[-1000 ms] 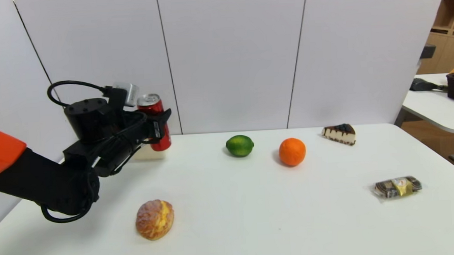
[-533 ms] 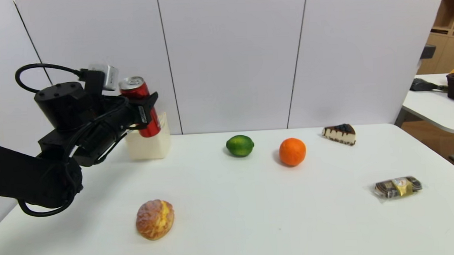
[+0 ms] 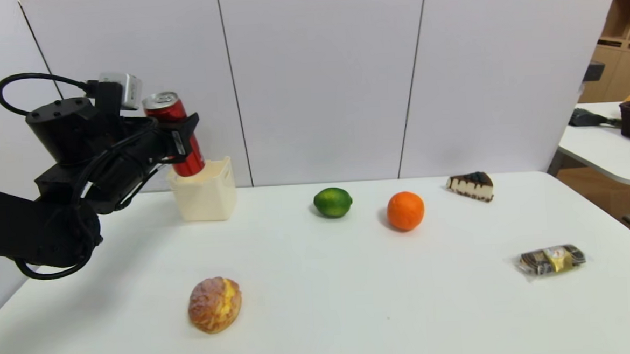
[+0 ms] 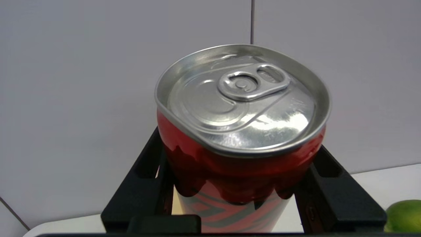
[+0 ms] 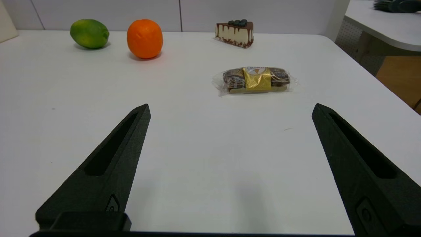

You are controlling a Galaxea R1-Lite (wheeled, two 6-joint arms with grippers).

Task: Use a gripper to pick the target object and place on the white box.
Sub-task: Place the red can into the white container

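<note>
At ten o'clock on the surface [image 3: 322, 306], the left pincer [image 3: 184, 143] clamped the can [image 3: 175, 133], tilted, over the box [image 3: 205, 196]. Released aslant, it might topple off the rim. The right pincer [image 5: 230, 164] sat parked, jaws wide.

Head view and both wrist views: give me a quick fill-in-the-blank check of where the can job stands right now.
1. The left gripper is shut on the red ____.
2. The can hangs above the white ____, not yet released.
3. The right gripper is parked over the table with its jaws ____.
4. Beside the lime sits a round ____.

Missing words: can; box; open; orange
</note>
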